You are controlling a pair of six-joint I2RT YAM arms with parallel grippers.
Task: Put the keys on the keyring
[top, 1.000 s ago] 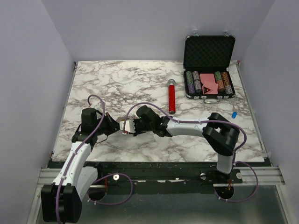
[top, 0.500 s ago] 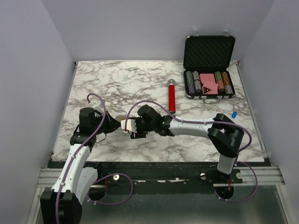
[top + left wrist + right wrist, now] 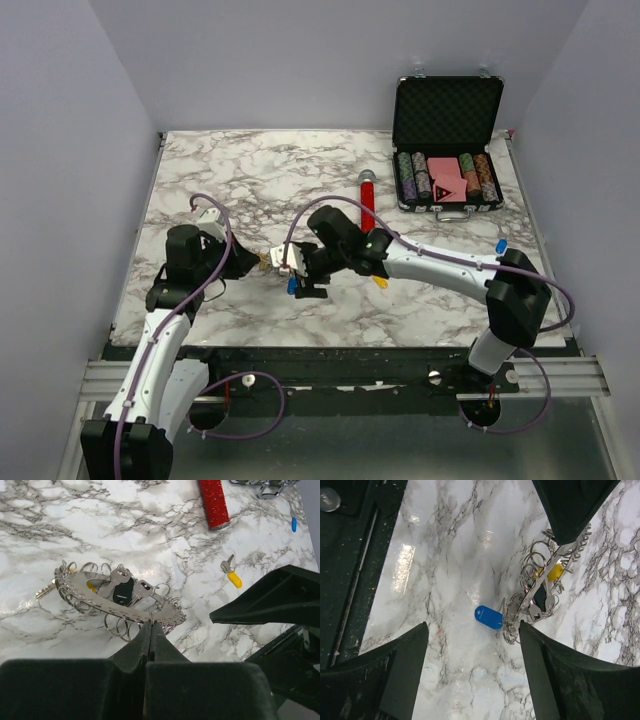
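Observation:
My left gripper is shut on the near rim of the keyring, a silvery ring with many small wire loops. Some keys hang on it, one yellow-headed. In the right wrist view a blue-headed key hangs in the air with its metal end against the ring's loops; I cannot tell whether it is threaded on. My right gripper stands open above it, holding nothing. A loose yellow-headed key lies to the right of the ring. Another blue key rests near the table's right edge.
A red cylinder with a silver cap lies behind the grippers. An open black case with striped poker chips stands at the back right. Both grippers meet close together at the table's front left.
My right gripper has opened and risen, uncovering the blue key beside the ring and the yellow key on the table. The left gripper stayed shut on the ring.

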